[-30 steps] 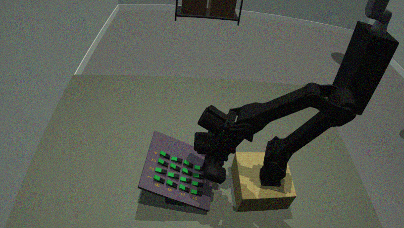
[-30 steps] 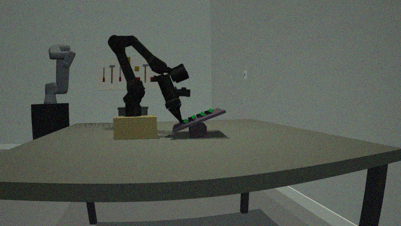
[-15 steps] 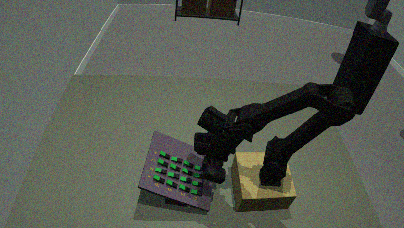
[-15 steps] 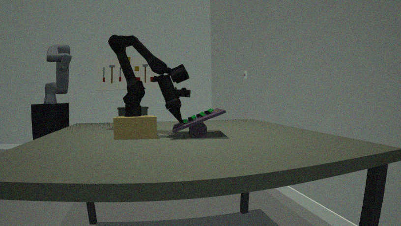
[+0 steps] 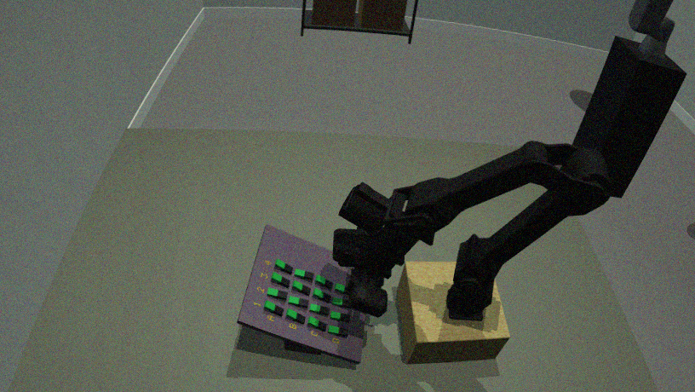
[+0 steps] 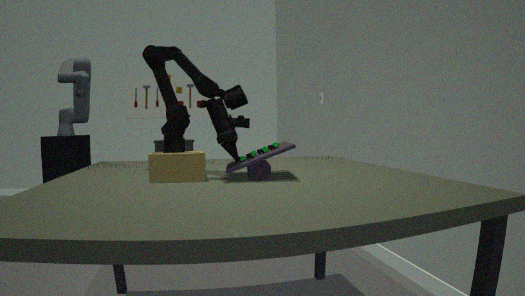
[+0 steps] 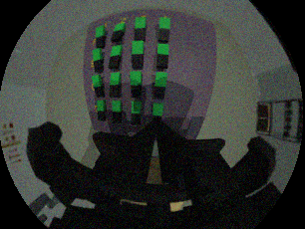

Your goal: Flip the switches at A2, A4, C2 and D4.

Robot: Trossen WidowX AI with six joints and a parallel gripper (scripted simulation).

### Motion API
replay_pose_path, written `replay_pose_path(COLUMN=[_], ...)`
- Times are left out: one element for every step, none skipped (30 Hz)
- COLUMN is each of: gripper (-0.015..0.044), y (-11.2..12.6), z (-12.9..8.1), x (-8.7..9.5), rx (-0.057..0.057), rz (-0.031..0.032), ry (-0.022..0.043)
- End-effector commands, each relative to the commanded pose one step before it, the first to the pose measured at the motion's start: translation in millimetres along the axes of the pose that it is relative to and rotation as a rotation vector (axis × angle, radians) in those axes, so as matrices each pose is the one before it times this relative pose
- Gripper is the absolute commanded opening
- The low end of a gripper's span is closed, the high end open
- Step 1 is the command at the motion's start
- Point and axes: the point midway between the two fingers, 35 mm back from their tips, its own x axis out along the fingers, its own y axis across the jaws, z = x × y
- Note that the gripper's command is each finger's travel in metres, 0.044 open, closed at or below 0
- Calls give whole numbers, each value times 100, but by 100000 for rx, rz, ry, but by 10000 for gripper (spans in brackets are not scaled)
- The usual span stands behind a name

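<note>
At about seven o'clock on the olive table [image 5: 146, 219] in the top view, the tilted purple switch panel [image 5: 277, 243] rests on a dark block, its green-and-black rockers in a four-by-four grid. The black gripper [image 5: 364, 297] is at the panel's three o'clock edge, over row D near column 4, its fingers pressed together on nothing. The arm stands on a tan box [image 5: 423, 311] just beside the panel.

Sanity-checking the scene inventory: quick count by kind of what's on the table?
Green rocker switches: 16, in a 4 by 4 grid
Purple tilted panel: 1
Tan block under the arm: 1
Black arm: 1, its gripper shut and empty at the panel's near edge
Total: 19
</note>
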Motion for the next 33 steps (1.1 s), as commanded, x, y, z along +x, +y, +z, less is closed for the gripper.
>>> replay_pose_path(gripper=[0,0,0,0,0,0,0,0,0,0,0,0,0,0,0,0,0,0,0,0,0,0,0,0,0,0,0,0,0,0,0,0,0], y=[-17,0,0,0,0,0,0,9,-35,-43,-25,10,35,33,13,0,0,0,0,68,216,395,577,664,747,823,696,442,151,0,0,0,0], z=[5,0,0,0,0,0,0,64,133,166,103,-20,-109,-107,-43,0,0,0,0,162,487,814,1050,1055,1043,1014,768,452,149,0,0,0,0], x=[80,13,13,13,13,13,13,-257,-579,-1002,-1308,-1363,-1124,-684,-230,0,0,0,0,-32,-91,-136,-150,-122,-93,-64,-31,-11,-2,0,0,0,0], rx=[490,0,0,0,0,0,0,-511,47,81,104,108,89,55,18,0,0,0,0,1,4,8,14,19,26,33,31,21,8,0,0,0,0], rz=[-212,0,0,0,0,0,0,215,-36,-54,-58,-48,-30,-15,-4,0,0,0,0,8,23,37,50,58,72,90,86,60,21,0,0,0,0], ry=[-121,0,0,0,0,0,0,128,254,430,546,558,456,277,93,0,0,0,0,21,53,56,13,-53,-119,-182,-183,-127,-45,0,0,0,0])
